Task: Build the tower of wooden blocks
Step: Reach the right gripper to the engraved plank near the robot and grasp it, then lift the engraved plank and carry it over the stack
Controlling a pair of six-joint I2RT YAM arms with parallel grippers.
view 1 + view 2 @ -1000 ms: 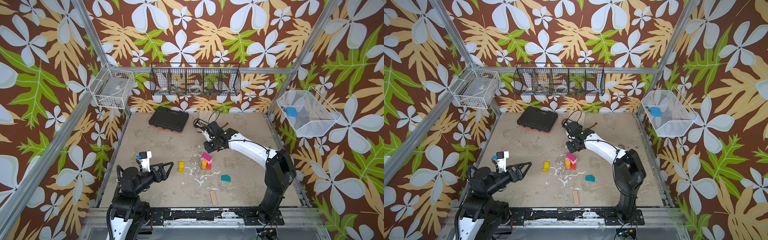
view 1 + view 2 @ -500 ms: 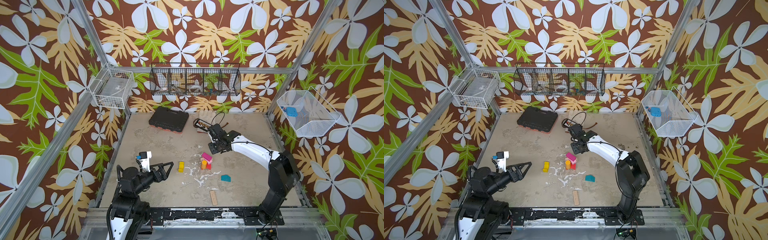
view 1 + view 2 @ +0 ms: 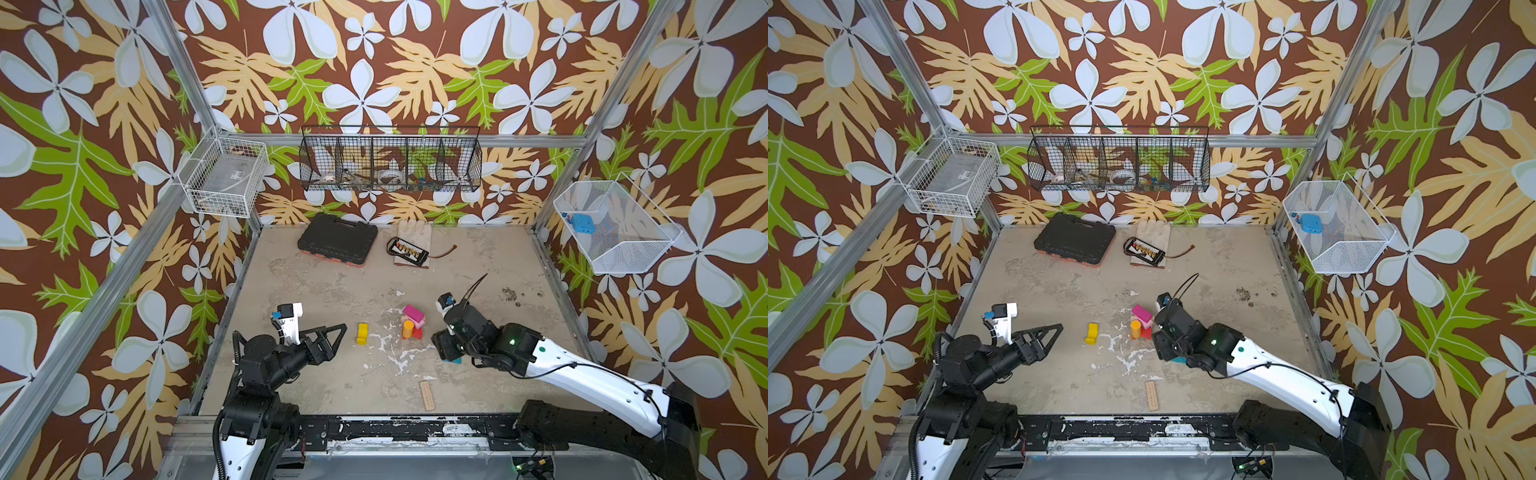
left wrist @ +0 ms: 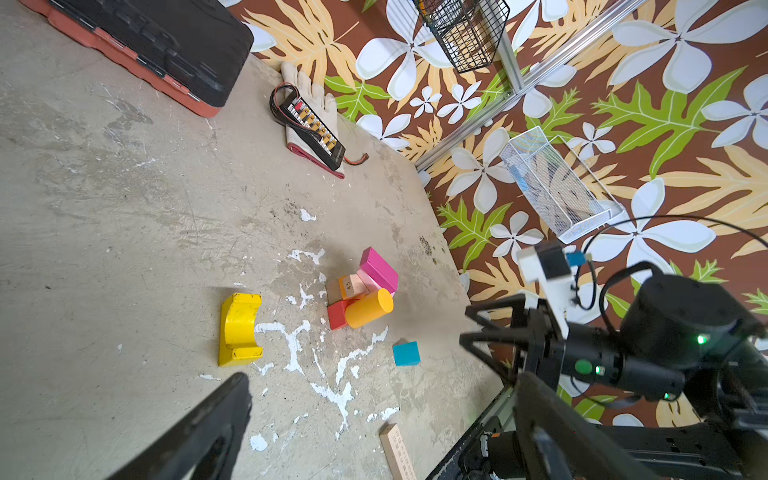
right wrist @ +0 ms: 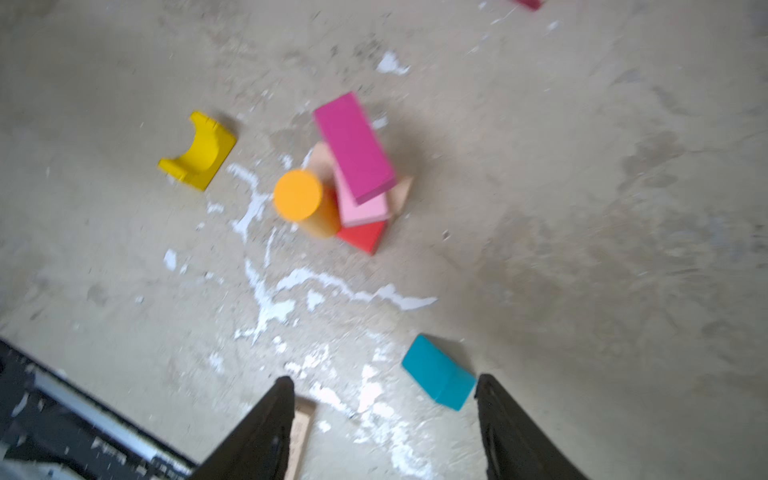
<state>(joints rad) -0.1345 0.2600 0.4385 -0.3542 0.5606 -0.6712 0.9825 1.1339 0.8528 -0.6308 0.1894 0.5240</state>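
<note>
The tower is a low pile in both top views: a red block at the base, plain wood and pink above it, and a tilted magenta bar on top. An orange cylinder stands against it. My right gripper hovers open over the floor near the front. The teal block lies just inside one finger, apart from it. From above the gripper hides most of that block. A yellow arch lies left of the pile. My left gripper is open and empty, left of the arch.
A plain wood bar lies near the front rail. A black tool case and a glove with a charger board sit at the back. Wire baskets hang on the walls.
My right gripper has swung from behind the pile to the front right, above the teal block, and its jaws have spread wider. The left arm has stayed put.
</note>
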